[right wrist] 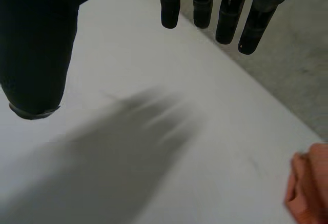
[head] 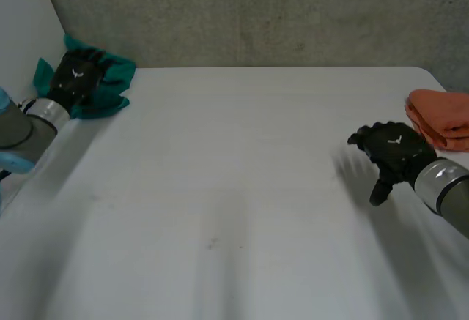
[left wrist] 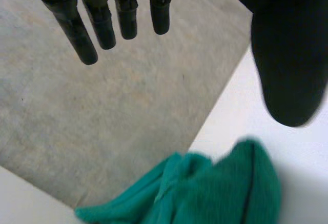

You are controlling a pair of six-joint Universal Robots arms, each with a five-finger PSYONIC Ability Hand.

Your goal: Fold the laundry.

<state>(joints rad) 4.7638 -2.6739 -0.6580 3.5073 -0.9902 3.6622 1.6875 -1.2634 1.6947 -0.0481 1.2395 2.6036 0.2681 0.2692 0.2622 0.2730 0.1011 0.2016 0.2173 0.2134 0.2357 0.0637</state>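
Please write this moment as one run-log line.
left hand: open, over teal cloth | right hand: open, beside folded orange cloth | both cloths on white table

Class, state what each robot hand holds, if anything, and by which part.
Nothing is held. The left hand is open over the teal cloth, not gripping it; the right hand is open above the table, apart from the orange cloth.

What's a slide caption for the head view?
Left hand over crumpled green cloth; right hand open near folded orange cloth.

Teal cloth [head: 111, 91] partly hidden behind left hand [head: 77, 75]; orange cloth [head: 443, 115] cut by edge.
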